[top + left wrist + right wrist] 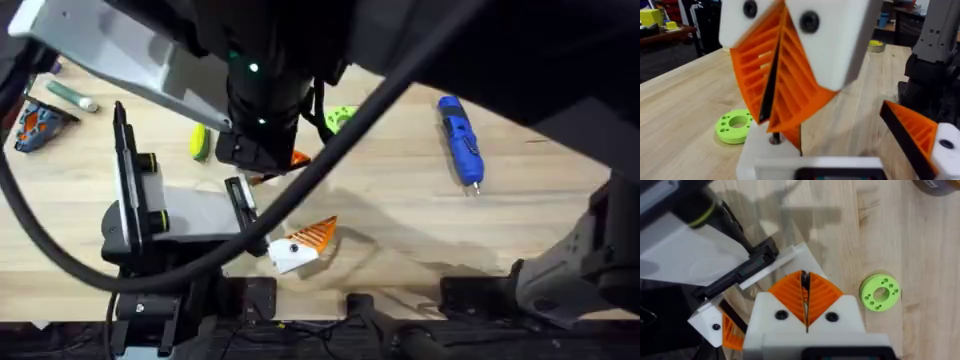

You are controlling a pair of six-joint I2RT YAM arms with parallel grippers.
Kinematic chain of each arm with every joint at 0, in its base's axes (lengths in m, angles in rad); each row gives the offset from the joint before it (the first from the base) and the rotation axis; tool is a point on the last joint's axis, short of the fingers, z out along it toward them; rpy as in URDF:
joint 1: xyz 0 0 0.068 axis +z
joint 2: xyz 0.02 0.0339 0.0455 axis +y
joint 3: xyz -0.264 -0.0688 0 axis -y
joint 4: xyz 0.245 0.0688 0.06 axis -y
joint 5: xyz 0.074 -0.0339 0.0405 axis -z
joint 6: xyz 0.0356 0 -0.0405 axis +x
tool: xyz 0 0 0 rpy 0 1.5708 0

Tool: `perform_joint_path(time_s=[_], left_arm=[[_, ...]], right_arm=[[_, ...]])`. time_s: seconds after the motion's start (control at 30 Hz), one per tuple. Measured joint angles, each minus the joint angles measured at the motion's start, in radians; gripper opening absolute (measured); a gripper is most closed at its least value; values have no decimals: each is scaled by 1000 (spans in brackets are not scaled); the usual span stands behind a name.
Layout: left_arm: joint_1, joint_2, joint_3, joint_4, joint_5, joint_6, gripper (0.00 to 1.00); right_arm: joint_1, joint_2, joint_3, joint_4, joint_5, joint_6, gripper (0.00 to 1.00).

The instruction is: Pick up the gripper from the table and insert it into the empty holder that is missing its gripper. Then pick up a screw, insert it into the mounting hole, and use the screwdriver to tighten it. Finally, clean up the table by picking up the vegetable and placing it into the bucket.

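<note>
My right gripper hangs over the white holder of the left arm, shut on a small dark screw, whose lower end is at the hole in the holder. The left gripper stands open; its other finger carries an orange pad. On the table to the right lies the blue screwdriver. The yellow-green vegetable lies left of the dark, blurred right arm. A round tan rim, perhaps the bucket, shows at the edge. The screw shows between the right gripper's fingertips.
A green disc with holes lies just beyond the two grippers, also seen as a green disc. At the far left sit a spare orange-and-black part and a pale green stick. Bare wood lies between the grippers and the screwdriver.
</note>
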Motion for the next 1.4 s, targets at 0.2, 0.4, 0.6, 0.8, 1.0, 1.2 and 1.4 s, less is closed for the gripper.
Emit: perform_joint_path(time_s=[0.2,0.4,0.6,0.8,1.0,1.2,1.4], left_arm=[[0,0,0,0,0,0,985],[0,0,0,0,0,0,986],[0,0,0,0,0,-1,986],[0,0,0,0,0,-1,986],[0,0,0,-1,0,-7,985],[0,0,0,-1,0,-13,987],[0,0,0,-1,1,-10,985]], right_arm=[[0,0,-13,17,-10,6,5],[0,0,-14,19,-10,10,5],[0,0,-14,14,-10,10,5],[0,0,-14,6,-2,10,5],[0,0,-20,8,2,18,5],[1,0,-27,24,1,25,5],[3,0,-51,28,1,25,5]])
